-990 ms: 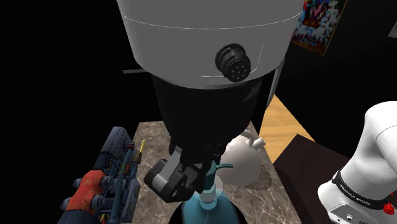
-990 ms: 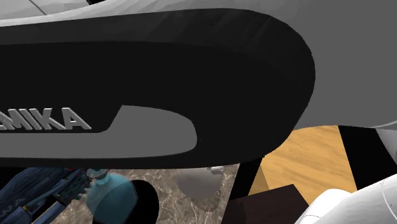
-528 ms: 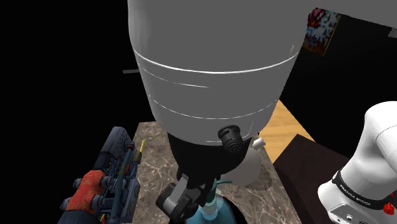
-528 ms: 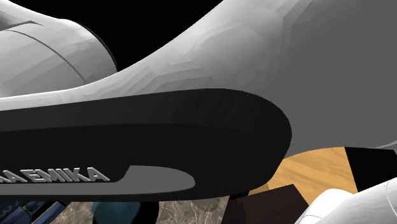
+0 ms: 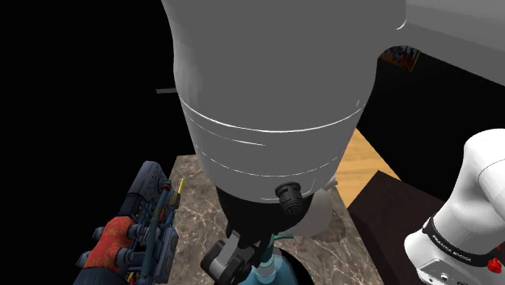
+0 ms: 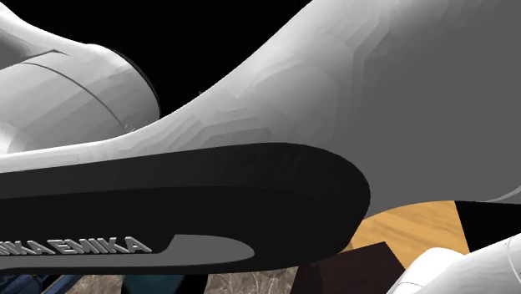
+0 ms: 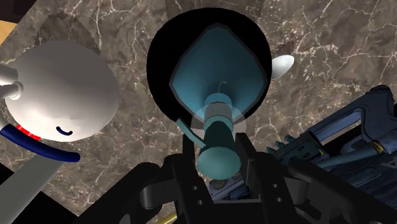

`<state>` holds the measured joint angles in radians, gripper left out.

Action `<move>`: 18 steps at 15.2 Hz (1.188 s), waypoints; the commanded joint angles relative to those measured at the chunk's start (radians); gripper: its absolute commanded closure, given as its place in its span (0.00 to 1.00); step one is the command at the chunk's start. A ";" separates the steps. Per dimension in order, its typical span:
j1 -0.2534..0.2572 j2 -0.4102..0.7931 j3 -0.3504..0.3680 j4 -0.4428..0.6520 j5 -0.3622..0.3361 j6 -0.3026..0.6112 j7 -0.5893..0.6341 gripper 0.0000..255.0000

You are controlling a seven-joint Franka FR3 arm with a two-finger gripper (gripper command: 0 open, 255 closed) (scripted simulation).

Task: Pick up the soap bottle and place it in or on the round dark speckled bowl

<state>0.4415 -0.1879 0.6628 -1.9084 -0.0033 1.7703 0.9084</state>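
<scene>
Wrist view: tool [image 7: 217, 167] clamped on teal bottle [image 7: 219, 70] pump; bottle inside black bowl [image 7: 160, 44] outline. Arm [image 6: 376, 100] lettering [image 6: 100, 246] reads "EMIKA". Shoulder view: blaster [image 5: 137, 235] at bottle's 9 o'clock.

The soap bottle [image 7: 219, 70] stands upright inside the rim of the bowl [image 7: 159, 51], which sits on the countertop [image 5: 190, 174]. The gripper [image 7: 217, 159] is directly above, with one finger touching each side of the pump head. In the shoulder view, with the bowl as the dial's centre, a round-bodied vessel [image 5: 322, 214] lies just beside it at one o'clock. The floor [image 5: 360, 166] is farther out the same way, past the counter. A toy blaster [image 5: 142, 231] lies near, between nine and ten o'clock, at the counter's edge. A small spoon-like piece [image 7: 284, 63] lies by the bowl's rim, on the side away from the vessel.
</scene>
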 commanded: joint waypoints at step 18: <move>-0.001 0.018 0.006 0.138 -0.009 -0.129 0.007 0.00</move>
<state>0.4410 -0.1704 0.6687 -1.7705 -0.0119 1.6414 0.9153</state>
